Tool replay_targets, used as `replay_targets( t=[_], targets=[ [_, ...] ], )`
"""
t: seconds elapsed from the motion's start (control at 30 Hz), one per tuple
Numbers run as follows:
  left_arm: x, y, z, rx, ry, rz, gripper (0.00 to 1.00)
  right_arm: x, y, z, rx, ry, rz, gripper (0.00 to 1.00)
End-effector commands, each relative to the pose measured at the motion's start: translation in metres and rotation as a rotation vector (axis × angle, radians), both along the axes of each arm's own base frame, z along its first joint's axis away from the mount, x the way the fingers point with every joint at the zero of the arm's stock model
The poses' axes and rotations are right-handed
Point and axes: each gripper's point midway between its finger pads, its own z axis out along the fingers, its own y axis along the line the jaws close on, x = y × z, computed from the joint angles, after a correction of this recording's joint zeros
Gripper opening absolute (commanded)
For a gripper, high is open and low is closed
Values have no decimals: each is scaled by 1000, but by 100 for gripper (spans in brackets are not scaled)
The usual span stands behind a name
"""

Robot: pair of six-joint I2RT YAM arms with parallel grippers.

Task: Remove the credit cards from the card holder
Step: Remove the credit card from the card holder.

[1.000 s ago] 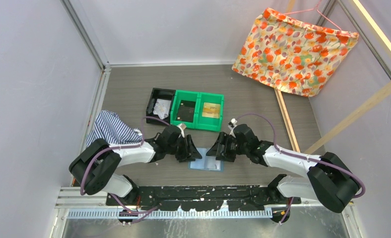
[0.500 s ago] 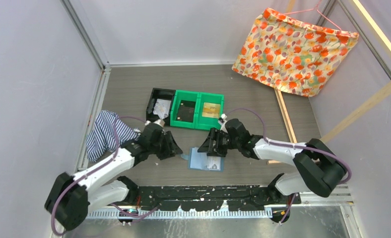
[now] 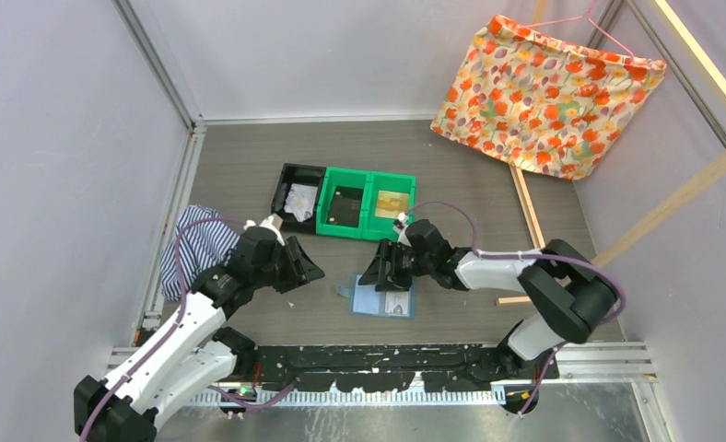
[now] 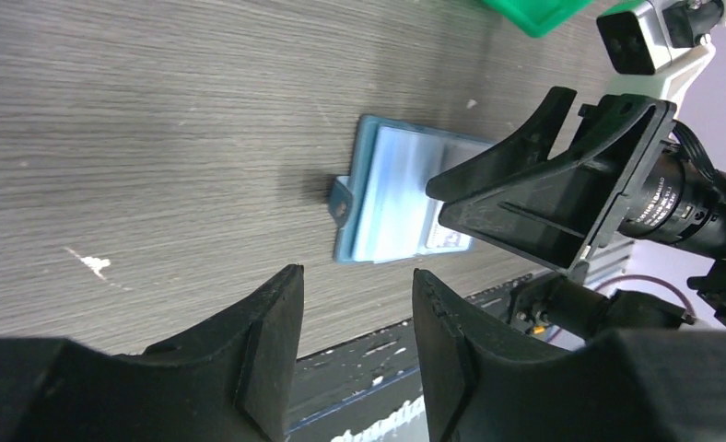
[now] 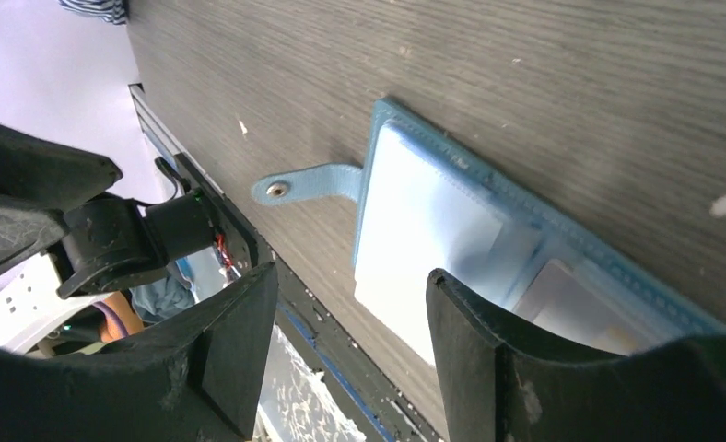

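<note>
The grey wood-grain table (image 3: 479, 157) filled the enclosure floor. A floral cloth (image 3: 548, 92) hung on a hanger at the far right corner, and a striped cloth (image 3: 198, 244) lay crumpled near the left wall. Towards the middle of the table sat a pair of joined green bins (image 3: 364, 198) with a black bin (image 3: 281, 193) touching their left side.

The left gripper (image 3: 309, 269) hung raised over bare table, to the left of the card holder (image 3: 378, 296) and apart from it. Its fingers stood spread with nothing between them, and its wrist view showed the holder (image 4: 396, 198) beyond the tips. The right gripper (image 3: 378, 272) was at the holder's far edge, pointing towards the near-left. Its fingers were also spread and held nothing. In its wrist view the holder (image 5: 433, 230) lay in the gap between the two fingertips, and whether they touched it could not be told.

The card holder lay open and flat on the table near the front edge, between the two arms, pale blue inner side up with clear sleeves showing. A whitish card (image 5: 571, 295) sat inside a sleeve on the holder's right half. The small closing tab (image 5: 304, 184) stuck out flat from the holder's left edge, on the side facing the left gripper.
</note>
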Motion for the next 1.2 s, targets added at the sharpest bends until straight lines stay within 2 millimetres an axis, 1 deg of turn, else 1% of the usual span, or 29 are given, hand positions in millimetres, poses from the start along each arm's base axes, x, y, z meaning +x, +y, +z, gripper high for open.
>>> replay_targets(
  t=[0.0, 0.07, 0.13, 0.2, 0.27, 0.33, 0.4, 0.43, 0.5, 0.53, 0.57, 0.6, 0.63, 0.73, 0.77, 0.87, 0.97, 1.17],
  targets=[
    [9, -19, 33, -110, -54, -33, 47, 10, -7, 49, 9, -160, -19, 65],
    [12, -28, 40, -152, -49, -44, 46, 12, -20, 60, -5, -197, -55, 67],
    [14, -42, 53, -206, -70, -69, 45, 15, -36, 62, 9, -181, -107, 67],
    [16, -57, 63, -245, -88, -107, 45, 15, -53, 53, 16, -134, -157, 66],
    [17, -74, 66, -271, -79, -155, 45, 16, -66, 47, 19, -102, -200, 63],
    [17, -93, 59, -282, -44, -207, 45, 12, -70, 41, 20, -75, -217, 52],
    [18, -112, 49, -270, 10, -243, 41, 9, -72, 37, 21, -53, -228, 42],
    [17, -123, 44, -261, 34, -271, 40, 8, -73, 35, 19, -46, -233, 40],
    [14, -146, 41, -253, 60, -341, 40, 5, -77, 29, -3, -29, -242, 37],
    [14, -155, 32, -240, 86, -364, 40, 3, -81, 25, -21, -21, -252, 37],
    [15, -162, 27, -241, 95, -380, 39, 2, -84, 20, -37, -14, -259, 37],
    [17, -171, 10, -261, 126, -390, 33, -2, -91, 10, -62, -7, -282, 35],
    [16, -175, 1, -272, 147, -399, 33, -4, -93, 7, -68, -4, -289, 35],
    [14, -178, -19, -259, 199, -411, 34, -6, -97, -3, -88, 10, -295, 35],
    [15, -180, -21, -261, 196, -417, 35, -7, -98, -5, -91, 14, -294, 35],
    [12, -180, -33, -247, 219, -419, 44, -9, -98, -9, -95, 20, -286, 34],
    [9, -176, -43, -224, 237, -418, 45, -8, -95, -9, -89, 21, -274, 34],
    [3, -167, -59, -184, 258, -420, 44, -8, -92, -14, -90, 34, -259, 34]
  ],
)
